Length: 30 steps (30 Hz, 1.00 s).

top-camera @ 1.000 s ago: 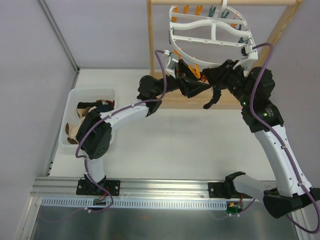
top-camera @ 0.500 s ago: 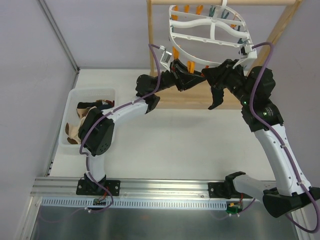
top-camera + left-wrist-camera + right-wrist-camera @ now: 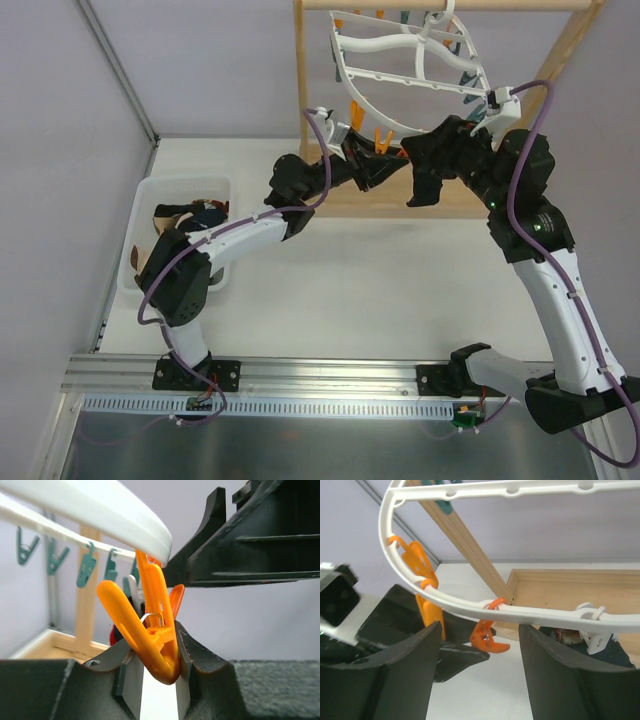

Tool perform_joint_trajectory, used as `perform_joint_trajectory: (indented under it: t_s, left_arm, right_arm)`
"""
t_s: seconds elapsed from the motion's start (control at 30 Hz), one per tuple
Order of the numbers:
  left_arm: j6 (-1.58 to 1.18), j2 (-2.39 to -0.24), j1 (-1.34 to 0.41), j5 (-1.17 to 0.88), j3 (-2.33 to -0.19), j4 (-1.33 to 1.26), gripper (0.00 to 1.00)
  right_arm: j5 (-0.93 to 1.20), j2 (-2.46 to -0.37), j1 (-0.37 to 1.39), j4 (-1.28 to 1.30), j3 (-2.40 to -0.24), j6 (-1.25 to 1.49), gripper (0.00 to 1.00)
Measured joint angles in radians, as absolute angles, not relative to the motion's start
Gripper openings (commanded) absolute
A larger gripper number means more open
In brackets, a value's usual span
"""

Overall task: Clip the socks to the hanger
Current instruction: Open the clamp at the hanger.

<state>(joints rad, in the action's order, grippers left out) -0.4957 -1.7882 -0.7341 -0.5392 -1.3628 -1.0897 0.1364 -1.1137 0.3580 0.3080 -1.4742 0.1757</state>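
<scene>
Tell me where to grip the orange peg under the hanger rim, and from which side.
Squeeze the orange peg across its two splayed arms, above the wire spring, coming from below: it hangs from the hanger rim with its closed tip pointing down.

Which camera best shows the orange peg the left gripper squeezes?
The left wrist view: the orange peg fills the frame, pinched in the left gripper under the hanger's white rim. The top external view shows it only small; the right wrist view, partly hidden.
</scene>
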Motion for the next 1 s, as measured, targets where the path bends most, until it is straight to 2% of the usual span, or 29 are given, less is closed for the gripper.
perform_joint_trajectory:
  t_s: [0.4,0.63,0.7,0.77,0.83,1.0]
  left_arm:
    - [-0.028,-1.7,-0.891,-0.243,-1.309,-1.039,0.12]
    - [0.051,-1.7,-0.909,-0.203,-1.309,-1.017,0.12]
    - [0.059,-1.7,-0.91,-0.203,-1.309,-1.009,0.13]
    - [0.061,-1.7,-0.911,-0.204,-1.309,-1.004,0.19]
    - [0.06,-1.7,-0.911,-0.208,-1.307,-1.004,0.34]
    - [-0.025,-1.7,-0.907,-0.223,-1.292,-1.009,0.58]
  right_arm:
    - [0.055,-1.126,0.358,0.401,-1.511,0.187,0.59]
    - [0.028,-1.117,0.364,0.397,-1.507,0.199,0.3]
    - [0.023,-1.112,0.364,0.389,-1.507,0.202,0.25]
    - [0.023,-1.11,0.365,0.383,-1.507,0.201,0.19]
    - [0.024,-1.11,0.365,0.373,-1.503,0.201,0.16]
    - [0.007,-1.103,0.361,0.332,-1.453,0.179,0.13]
